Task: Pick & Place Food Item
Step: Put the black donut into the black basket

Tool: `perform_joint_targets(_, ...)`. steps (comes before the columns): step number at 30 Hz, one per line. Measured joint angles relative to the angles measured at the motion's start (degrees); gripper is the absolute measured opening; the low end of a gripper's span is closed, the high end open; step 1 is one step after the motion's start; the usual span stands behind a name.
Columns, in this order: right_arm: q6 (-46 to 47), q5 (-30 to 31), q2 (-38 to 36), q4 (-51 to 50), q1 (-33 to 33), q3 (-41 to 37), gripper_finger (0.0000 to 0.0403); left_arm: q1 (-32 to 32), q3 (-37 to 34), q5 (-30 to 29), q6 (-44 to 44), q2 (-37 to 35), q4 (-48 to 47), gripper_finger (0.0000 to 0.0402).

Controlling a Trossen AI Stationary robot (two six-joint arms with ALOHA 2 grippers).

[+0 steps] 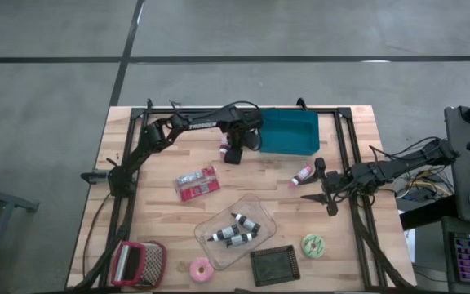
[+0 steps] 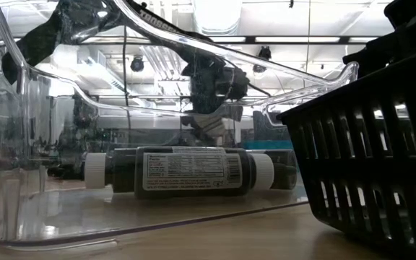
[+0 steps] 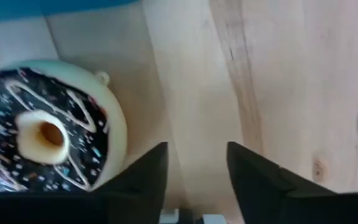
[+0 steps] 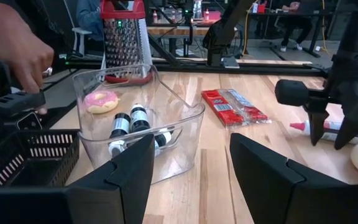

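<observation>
Chocolate donut point(image 3: 45, 140) seen lying flat on the table point(image 1: 161, 139), just beside the teal bin point(image 1: 288, 132), icing and white drizzle up, pale rim around. Probably a toy: judged light, fairly stiff, glossy top likely slick. Best taken across the outer rim, one finger on each side; a pinch through the centre hole and rim would also serve. A grip on the icing face alone is judged likely to slip.

Left gripper point(image 1: 233, 155) is reached far across the table, wrist turned down, poised close over the wood next to the donut. Its fingers point(image 3: 143, 171) are seen spread with bare wood between them; nothing is pinched. The donut sits to one side of the fingers, not between.

Right gripper point(image 1: 330, 198) is held near the right edge, well above the table, fingers parted and empty, close to a pink-capped tube point(image 1: 302, 174). Waiting, apparently.
</observation>
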Motion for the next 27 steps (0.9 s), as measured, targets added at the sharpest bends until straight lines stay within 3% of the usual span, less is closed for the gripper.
perform_joint_targets(6, 0.0, 0.0, 0.0, -0.7, 0.0, 0.0, 0.0208, -0.2, 0.0, -1.3, -0.9, -0.1, 0.7, 0.0218)
perform_joint_targets(16, 1.3, 0.0, 0.0, -2.8, 0.0, -0.1, 0.0208, -1.2, 8.8, -1.6, -2.6, -0.2, -1.8, 0.0225)
perform_joint_targets(20, 1.3, 0.0, 0.0, -2.8, 0.0, -0.1, 0.0208, 1.0, 11.0, 2.3, -4.9, -0.4, 2.3, 0.0225)
perform_joint_targets(27, 1.1, 0.0, 0.0, -2.8, 0.0, -0.1, 0.0208, 4.3, 7.5, 7.1, -9.2, -0.2, 4.8, 0.0225)
